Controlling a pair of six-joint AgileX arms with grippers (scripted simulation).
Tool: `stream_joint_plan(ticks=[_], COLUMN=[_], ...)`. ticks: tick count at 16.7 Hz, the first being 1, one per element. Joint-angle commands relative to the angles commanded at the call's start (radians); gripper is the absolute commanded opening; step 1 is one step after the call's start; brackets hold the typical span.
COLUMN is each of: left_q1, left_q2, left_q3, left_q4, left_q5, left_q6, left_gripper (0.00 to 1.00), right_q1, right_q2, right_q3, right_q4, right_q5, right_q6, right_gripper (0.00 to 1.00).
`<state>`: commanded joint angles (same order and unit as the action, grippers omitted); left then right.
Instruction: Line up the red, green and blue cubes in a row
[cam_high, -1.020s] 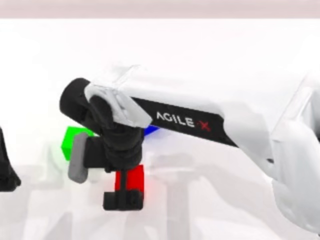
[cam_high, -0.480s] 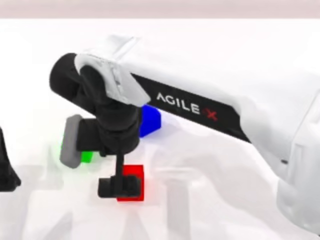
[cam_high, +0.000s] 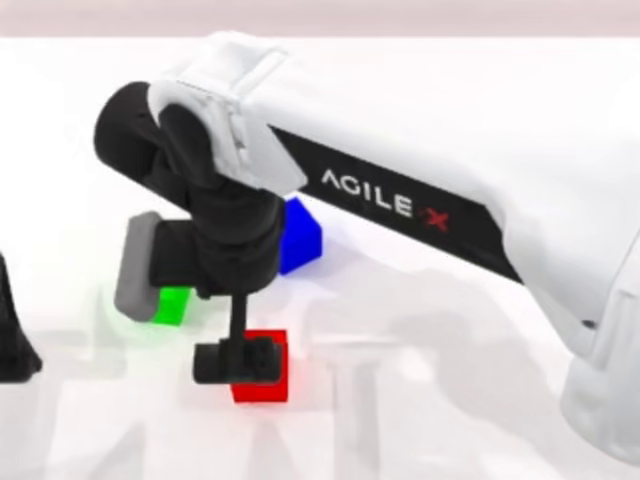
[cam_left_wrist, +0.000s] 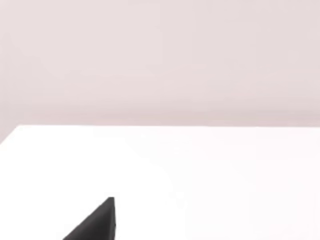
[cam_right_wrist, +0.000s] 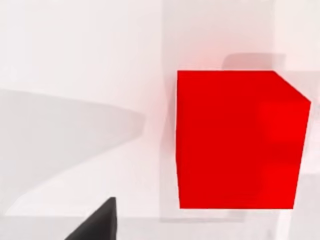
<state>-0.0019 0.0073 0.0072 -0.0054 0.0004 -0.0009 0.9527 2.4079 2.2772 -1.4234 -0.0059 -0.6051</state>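
The red cube (cam_high: 264, 366) rests on the white table (cam_high: 420, 400), and my right gripper (cam_high: 238, 362) hovers open over its left edge without holding it. In the right wrist view the red cube (cam_right_wrist: 240, 140) lies free on the table, apart from the one dark fingertip (cam_right_wrist: 102, 220) that shows. The green cube (cam_high: 172, 305) sits left of and slightly behind the red one, partly hidden by the wrist. The blue cube (cam_high: 299, 238) is behind and right of the red one, partly under the arm. My left gripper (cam_high: 12, 340) is parked at the table's left edge.
The right arm's white link (cam_high: 450, 190) stretches from the right side across the middle of the table and casts shadows around the cubes. The left wrist view shows only bare table (cam_left_wrist: 200, 175), a pale wall and one dark fingertip (cam_left_wrist: 97, 222).
The right gripper has let go of the red cube and risen above it. The arm's lift has uncovered most of the blue cube. The red cube stays on the table.
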Motion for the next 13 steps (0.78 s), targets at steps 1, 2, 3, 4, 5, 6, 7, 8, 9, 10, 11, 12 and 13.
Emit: stream_joint_plan(ticks=[1, 2, 3, 4, 5, 6, 7, 8, 9, 10, 11, 12, 13], left_q1=[-0.004, -0.01, -0.016, -0.024, -0.034, -0.044, -0.054, -0.066, -0.079, -0.091, -0.104, -0.118, -0.132], left_q2=[0.015, 0.04, 0.071, 0.11, 0.162, 0.218, 0.283, 0.356, 0.442, 0.529, 0.62, 0.723, 0.819], left_q3=[0.015, 0.039, 0.069, 0.105, 0.151, 0.199, 0.252, 0.309, 0.372, 0.433, 0.495, 0.564, 0.627], left_q4=[-0.011, -0.029, -0.051, -0.077, -0.11, -0.145, -0.184, -0.226, -0.273, -0.32, -0.368, -0.422, -0.472], left_q5=[0.001, 0.001, 0.002, 0.002, 0.003, 0.003, 0.002, 0.002, 0.002, 0.001, 0.001, 0.0, 0.0], left_q6=[-0.002, -0.005, -0.009, -0.013, -0.019, -0.025, -0.031, -0.038, -0.046, -0.053, -0.06, -0.068, -0.076], left_gripper=[1.0, 1.0, 1.0, 1.0, 1.0, 1.0, 1.0, 1.0, 1.0, 1.0, 1.0, 1.0, 1.0], right_q1=[-0.009, -0.022, -0.04, -0.062, -0.089, -0.119, -0.154, -0.191, -0.23, -0.272, -0.316, -0.362, -0.408], right_q2=[-0.019, -0.049, -0.088, -0.138, -0.197, -0.267, -0.348, -0.437, -0.533, -0.637, -0.746, -0.86, -0.976], right_q3=[-0.016, -0.042, -0.077, -0.12, -0.171, -0.23, -0.297, -0.372, -0.454, -0.542, -0.636, -0.736, -0.842], right_q4=[0.015, 0.037, 0.065, 0.1, 0.14, 0.186, 0.236, 0.289, 0.345, 0.404, 0.464, 0.527, 0.59], right_q5=[-0.002, -0.005, -0.008, -0.012, -0.017, -0.021, -0.026, -0.031, -0.035, -0.04, -0.044, -0.048, -0.051], right_q6=[0.004, 0.011, 0.02, 0.032, 0.047, 0.064, 0.084, 0.106, 0.131, 0.157, 0.185, 0.213, 0.243], right_gripper=[1.0, 1.0, 1.0, 1.0, 1.0, 1.0, 1.0, 1.0, 1.0, 1.0, 1.0, 1.0, 1.0])
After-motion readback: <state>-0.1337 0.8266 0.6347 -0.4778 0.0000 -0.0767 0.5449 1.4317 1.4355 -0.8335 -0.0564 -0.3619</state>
